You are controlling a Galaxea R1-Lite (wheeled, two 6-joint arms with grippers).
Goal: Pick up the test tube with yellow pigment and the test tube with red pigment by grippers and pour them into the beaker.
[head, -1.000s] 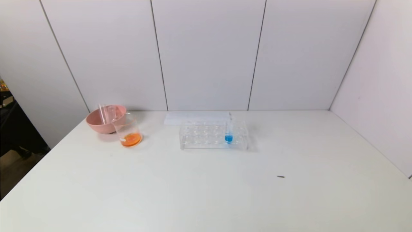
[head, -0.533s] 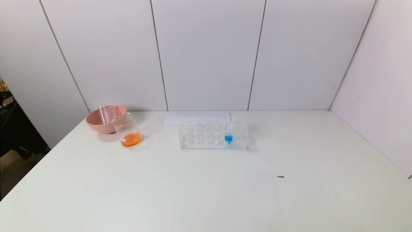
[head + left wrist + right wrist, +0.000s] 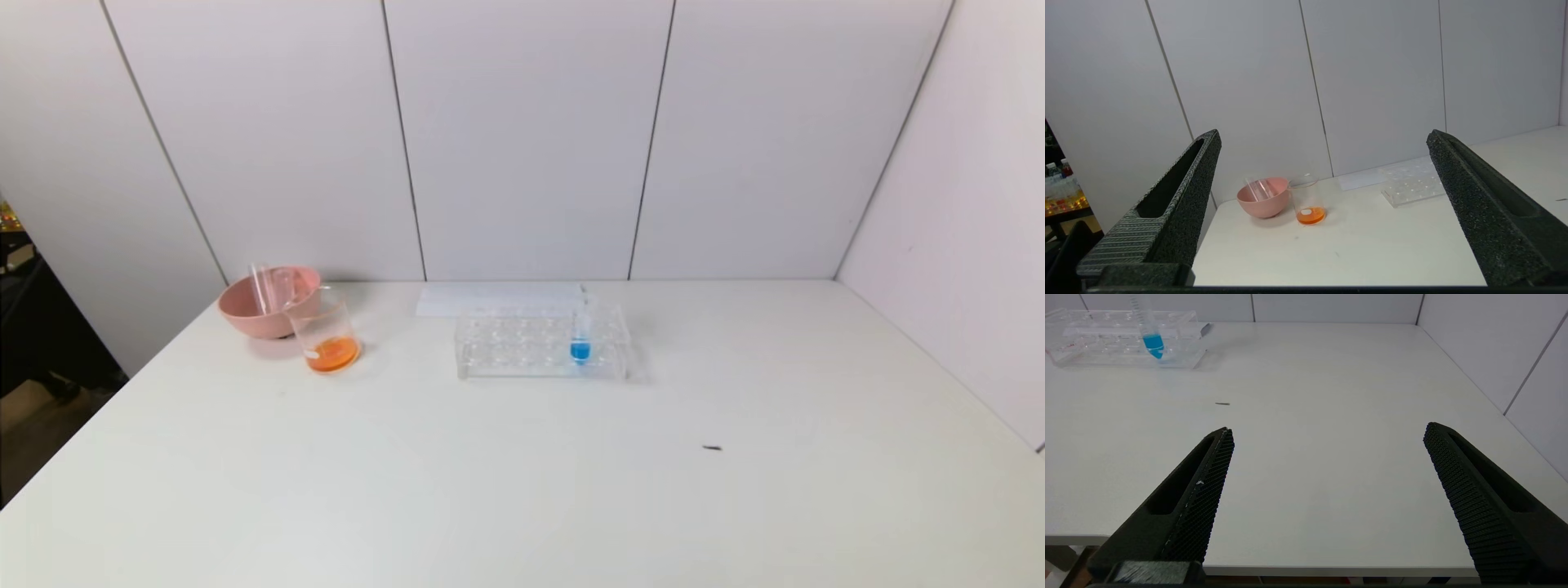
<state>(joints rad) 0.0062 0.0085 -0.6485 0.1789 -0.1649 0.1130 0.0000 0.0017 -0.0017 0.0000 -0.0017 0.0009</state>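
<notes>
The beaker stands on the white surface at the far left, a shallow pool of orange liquid in its bottom, touching or just in front of a pink bowl that holds two empty clear tubes leaning on its rim. A clear rack sits mid-surface with one blue-liquid tube upright in it.

Both grippers are well back from all of this, off the near edge and out of the head view. The left gripper is tilted slightly up and aimed at the beaker and bowl, its jaws spread wide and empty. The right gripper looks across the bare surface, tilted slightly down, jaws likewise wide apart and empty.

Nothing on the surface has shifted over the last second.
</notes>
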